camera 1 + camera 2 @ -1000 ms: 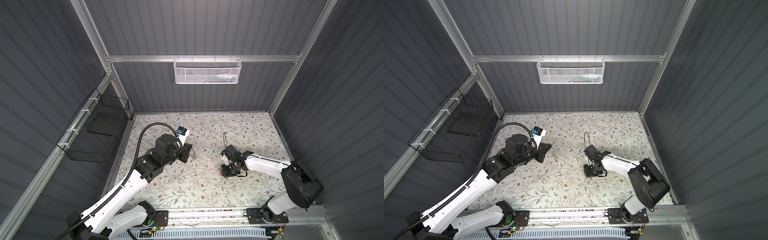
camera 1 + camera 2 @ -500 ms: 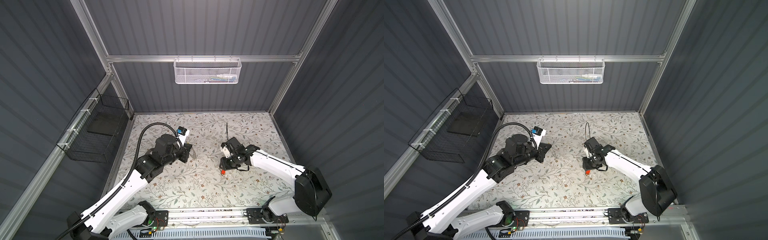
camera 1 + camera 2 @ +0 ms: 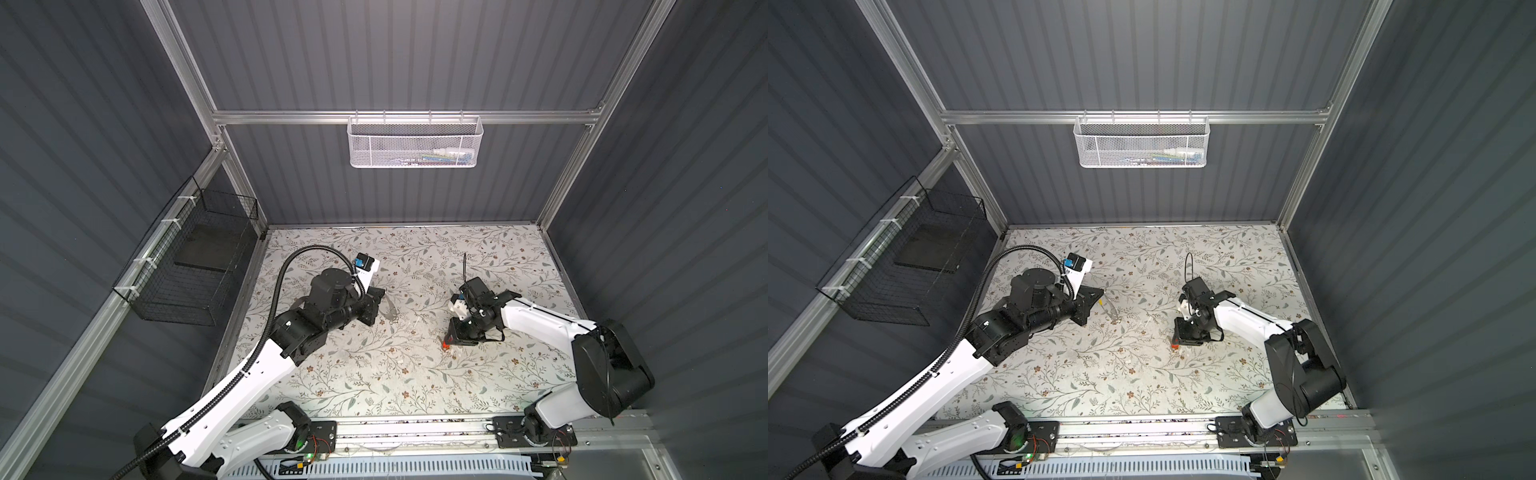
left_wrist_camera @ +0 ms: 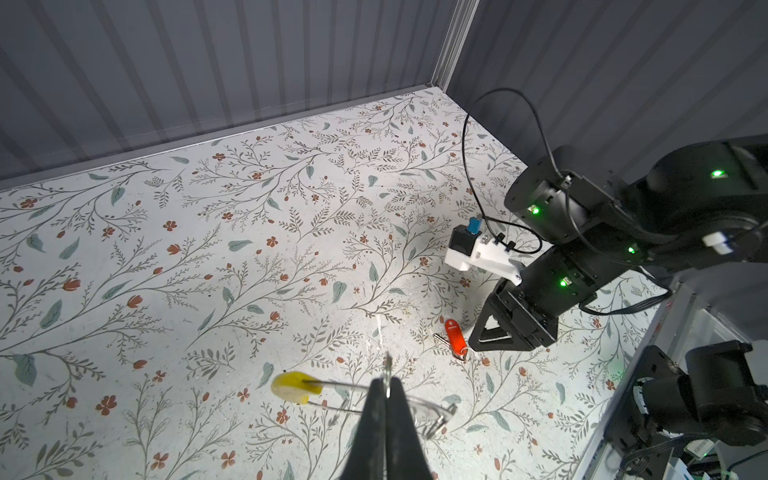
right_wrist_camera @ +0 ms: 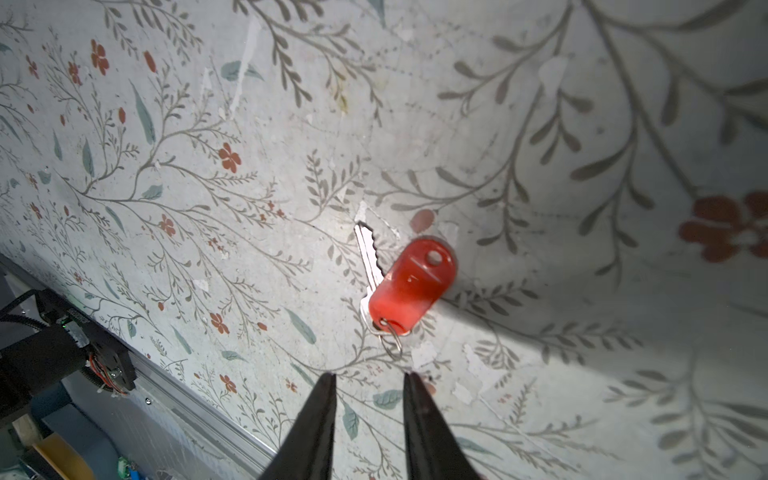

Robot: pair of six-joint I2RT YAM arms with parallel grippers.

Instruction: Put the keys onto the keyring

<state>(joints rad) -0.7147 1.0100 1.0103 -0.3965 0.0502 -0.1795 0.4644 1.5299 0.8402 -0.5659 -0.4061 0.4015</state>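
Your left gripper [image 4: 387, 386] is clamped on the keyring [image 4: 296, 387]. Your right gripper [image 5: 369, 379] stands parted just beside the keys [image 5: 409, 282], which lie loose on the floral mat [image 5: 208, 166].

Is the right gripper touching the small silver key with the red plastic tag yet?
Apart. Right wrist view: a strip of floral tabletop shows between the open right gripper and the red-tagged silver key.

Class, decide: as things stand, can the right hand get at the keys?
Probably yes: the right hand hovers open just short of the keys, which lie flat with nothing between.
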